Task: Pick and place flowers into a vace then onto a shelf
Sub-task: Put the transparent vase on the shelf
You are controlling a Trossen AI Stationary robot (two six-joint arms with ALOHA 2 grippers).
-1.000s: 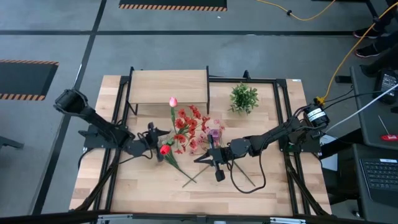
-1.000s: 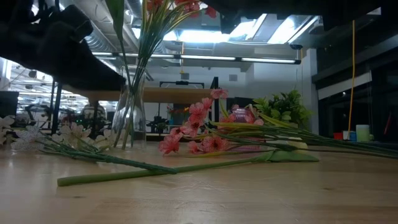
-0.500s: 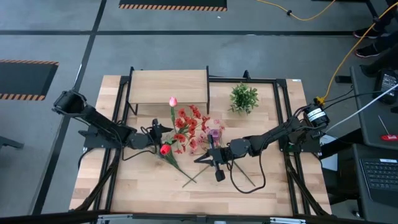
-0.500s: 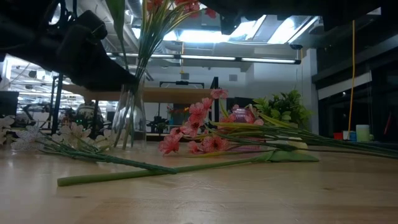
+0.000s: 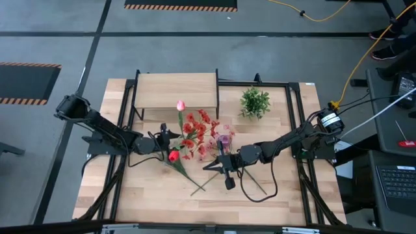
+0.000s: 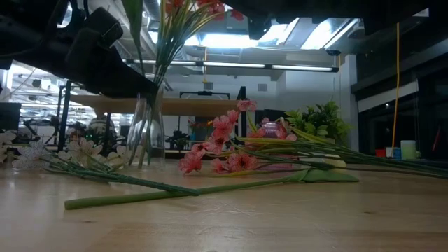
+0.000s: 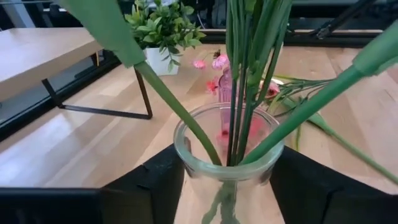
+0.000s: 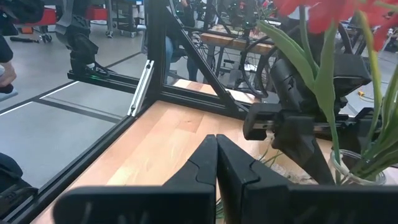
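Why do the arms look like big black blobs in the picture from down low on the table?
In the low view, bright ceiling lights shine toward the camera from behind, so the left arm near the glass vase shows only as a dark shape. In the high view light falls from above, so the arm's parts show. In the left wrist view the vase rim is sharp, the leafy plant behind it softer.

vase (image 7: 227, 155) between left claw (image 7: 227, 186) fingers | flowers (image 7: 249, 74) in vase | shelf (image 5: 175, 91) behind

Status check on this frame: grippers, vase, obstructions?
Left gripper straddling clear glass vase holding green-stemmed flowers. Right gripper shut, empty. Loose pink flowers on table.
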